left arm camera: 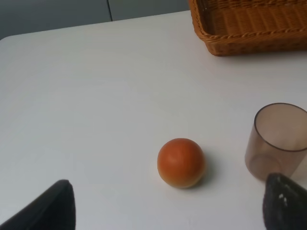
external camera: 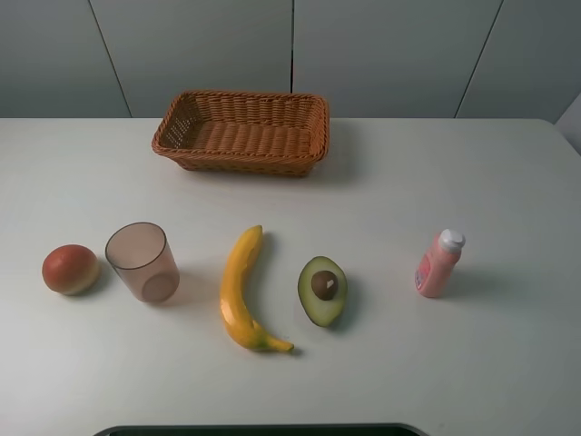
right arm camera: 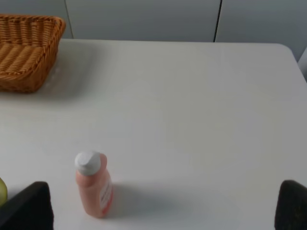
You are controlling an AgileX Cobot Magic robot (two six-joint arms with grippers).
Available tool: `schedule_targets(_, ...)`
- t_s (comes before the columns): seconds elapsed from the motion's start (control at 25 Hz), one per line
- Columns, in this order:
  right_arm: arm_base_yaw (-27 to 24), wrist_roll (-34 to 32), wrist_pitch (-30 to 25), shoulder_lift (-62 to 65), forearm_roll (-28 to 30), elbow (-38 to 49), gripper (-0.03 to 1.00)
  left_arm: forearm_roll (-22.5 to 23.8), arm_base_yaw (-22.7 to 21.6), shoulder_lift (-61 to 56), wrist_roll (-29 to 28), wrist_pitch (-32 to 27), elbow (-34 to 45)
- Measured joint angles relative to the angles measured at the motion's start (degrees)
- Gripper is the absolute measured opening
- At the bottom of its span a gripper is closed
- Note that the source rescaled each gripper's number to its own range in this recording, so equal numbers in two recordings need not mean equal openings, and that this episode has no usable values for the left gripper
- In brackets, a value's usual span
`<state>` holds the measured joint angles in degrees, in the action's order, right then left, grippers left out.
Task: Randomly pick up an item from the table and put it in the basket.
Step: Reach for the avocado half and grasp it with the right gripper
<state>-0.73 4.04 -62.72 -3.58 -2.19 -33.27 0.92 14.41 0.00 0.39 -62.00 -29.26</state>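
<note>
The halved avocado (external camera: pixel 322 291) lies cut side up on the white table (external camera: pixel 508 182), front centre, brown pit showing. The empty wicker basket (external camera: pixel 241 132) stands at the back centre; it also shows in the left wrist view (left arm camera: pixel 249 24) and the right wrist view (right arm camera: pixel 26 50). Neither arm shows in the exterior view. My left gripper (left arm camera: pixel 170 203) is open and empty, its fingertips wide apart, hovering near the red-orange fruit (left arm camera: pixel 181 162). My right gripper (right arm camera: pixel 163 206) is open and empty, above the table near the pink bottle (right arm camera: pixel 93 184).
A yellow banana (external camera: pixel 241 291) lies just left of the avocado. A translucent brown cup (external camera: pixel 142 262) and the round red-orange fruit (external camera: pixel 70 269) stand at the front left. A pink bottle (external camera: pixel 439 263) with a white cap stands to the right.
</note>
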Motion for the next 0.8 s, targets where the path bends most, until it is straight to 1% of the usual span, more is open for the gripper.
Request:
schedule_targets(0.2,0.0,3.6,-1.0,-15.6,-0.3,-11.2,1.00,0.0,0.0,0.0,0.0,0.0,0.0)
schedule_targets(0.28,0.0,5.6,-1.6,-22.4,-1.7,-17.0,1.00,0.0,0.0,0.0,0.0,0.0,0.0)
schedule_targets(0.44,0.0,9.9,-1.8,-36.0,-6.5,-27.0,1.00,0.0,0.0,0.0,0.0,0.0,0.0)
schedule_targets(0.56,0.0,12.5,-1.9,-45.1,-11.1,-32.3,1.00,0.0,0.0,0.0,0.0,0.0,0.0)
schedule_targets(0.64,0.3,13.9,-2.2,-50.3,-14.0,-33.9,1.00,0.0,0.0,0.0,0.0,0.0,0.0)
schedule_targets(0.72,2.9,14.2,-2.1,-55.5,-14.4,-34.4,1.00,0.0,0.0,0.0,0.0,0.0,0.0)
schedule_targets(0.8,7.1,12.6,-1.8,-60.1,-13.0,-34.4,1.00,0.0,0.0,0.0,0.0,0.0,0.0)
